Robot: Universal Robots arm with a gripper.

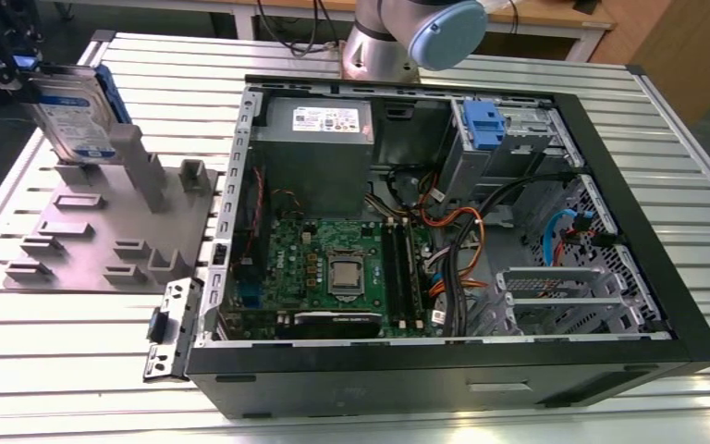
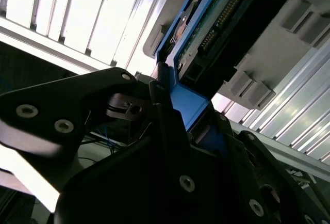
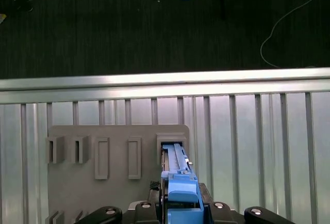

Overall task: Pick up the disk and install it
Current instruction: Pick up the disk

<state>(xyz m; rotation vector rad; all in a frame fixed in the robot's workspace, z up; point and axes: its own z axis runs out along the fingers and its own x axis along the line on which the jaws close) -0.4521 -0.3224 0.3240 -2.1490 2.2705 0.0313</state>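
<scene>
The disk [image 1: 78,116] is seen standing on edge in a slot at the far corner of the grey fixture plate [image 1: 96,236], which lies near the worktop [image 1: 71,370] edge on the exterior view's left. The gripper [image 1: 25,74] is closed on the disk's upper end. In the second wrist view the fingers [image 2: 165,105] are pressed against the blue side rail of the disk [image 2: 216,17]. In the first wrist view the disk [image 3: 178,167] is lined up with the slot [image 3: 172,142] in the plate [image 3: 116,182]. Whether the lower edge is seated or just clear cannot be told.

Step judged: pulling the disk out of its holder. A straight pull along the slot is called for, with the disk kept upright so the rails are not jammed on the slot walls. Grip is best kept on the rails, off the circuit board side. The open computer case [image 1: 454,370] sits well apart.
</scene>
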